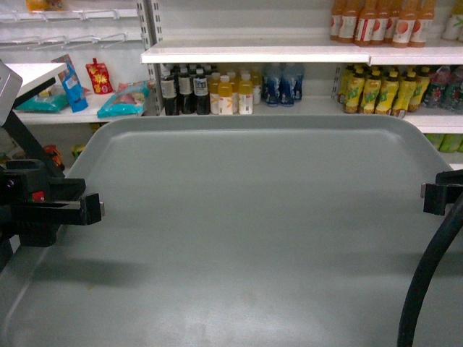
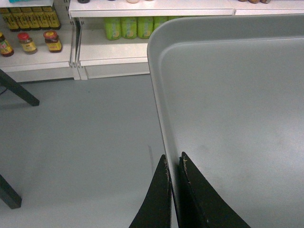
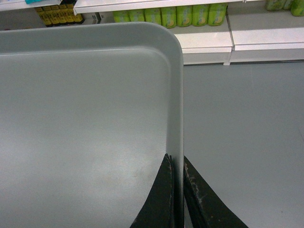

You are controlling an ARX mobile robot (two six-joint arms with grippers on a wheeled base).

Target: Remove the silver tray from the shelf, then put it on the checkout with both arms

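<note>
While clear of any shelf, silver tray [image 1: 253,231] aloft over bare floor [image 2: 80,142], left gripper [image 2: 174,164] and right gripper [image 3: 176,164] jaws pinched tight on opposite side rims.

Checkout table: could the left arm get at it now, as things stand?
Probably not freely: the left gripper has its jaws clamped on the silver tray rim, though the checkout sits close by at the left.

The silver tray [image 1: 253,217] I carried was plain matte grey; my left gripper [image 2: 174,164] and right gripper [image 3: 176,164] were black, the floor [image 2: 85,137] grey.
</note>
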